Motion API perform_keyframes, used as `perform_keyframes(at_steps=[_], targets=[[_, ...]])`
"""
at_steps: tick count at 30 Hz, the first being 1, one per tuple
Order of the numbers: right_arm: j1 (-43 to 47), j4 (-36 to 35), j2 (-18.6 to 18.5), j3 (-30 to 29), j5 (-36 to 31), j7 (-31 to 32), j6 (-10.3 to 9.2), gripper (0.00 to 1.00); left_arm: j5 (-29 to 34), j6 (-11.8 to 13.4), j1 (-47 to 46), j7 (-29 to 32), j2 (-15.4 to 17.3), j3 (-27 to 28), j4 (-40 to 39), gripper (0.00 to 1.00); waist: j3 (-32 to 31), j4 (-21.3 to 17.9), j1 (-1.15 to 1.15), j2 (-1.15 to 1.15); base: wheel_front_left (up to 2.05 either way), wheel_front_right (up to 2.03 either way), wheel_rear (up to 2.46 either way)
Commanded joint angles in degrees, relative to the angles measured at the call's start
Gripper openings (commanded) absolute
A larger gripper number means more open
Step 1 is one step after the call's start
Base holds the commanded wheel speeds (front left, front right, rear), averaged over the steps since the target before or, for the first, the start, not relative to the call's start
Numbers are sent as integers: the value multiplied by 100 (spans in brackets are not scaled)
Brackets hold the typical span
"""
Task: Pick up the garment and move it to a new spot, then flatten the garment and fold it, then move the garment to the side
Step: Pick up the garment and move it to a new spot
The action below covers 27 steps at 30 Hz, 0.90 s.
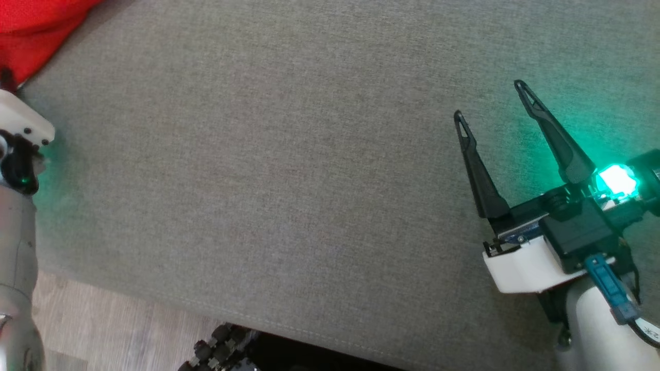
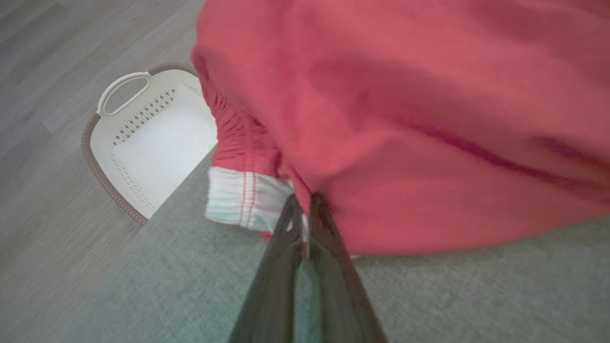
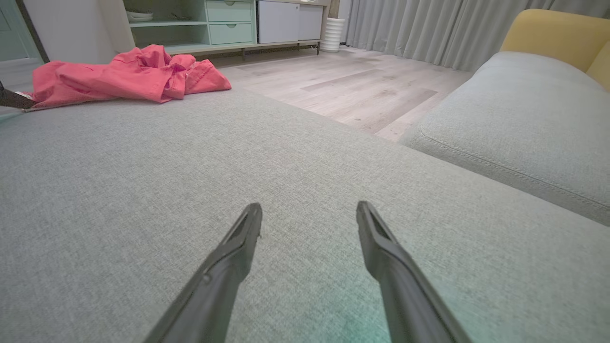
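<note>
Left gripper (image 2: pixel 305 204) jaws pinched together on red garment (image 2: pixel 405 119) edge (white cuff (image 2: pixel 238 202) just beside); right gripper (image 1: pixel 488 99) jaws spread wide, empty, over grey cushion (image 1: pixel 283 180).

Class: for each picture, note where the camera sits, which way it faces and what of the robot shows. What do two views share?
Head view: on the head, facing down onto the grey cushion; open right gripper lower right, left forearm at left edge.
Left wrist view: on the left wrist, facing along the left gripper, shut on the red garment; white basket beyond.
Right wrist view: on the right wrist, facing low across the cushion, along the right gripper.
Shared: the garment shows in all three.
</note>
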Motion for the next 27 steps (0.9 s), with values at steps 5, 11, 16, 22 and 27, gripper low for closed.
perform_keyframes(at_steps=[5,11,16,22,27], targets=[[-45,-164,155,156,27,-158,43,100,-16,-61,38,-6,392,11,149,0,-92,-76,0,0,0,0,0],[-121,113,275,126,114,-436,43,100,137,-103,-184,-349,733,-167,48,0,-419,-179,0,0,0,0,0],[-175,477,393,66,252,-738,43,100,310,-132,-512,-517,989,-449,-259,0,-890,-334,0,0,0,0,0],[-153,920,467,-44,445,-1075,43,100,415,-141,-820,-479,1132,-969,-918,0,-1533,-581,0,0,0,0,0],[-19,1369,482,-182,878,-1412,43,100,405,-142,-1015,-33,1305,-1656,-1835,0,-2309,-918,0,0,0,0,0]])
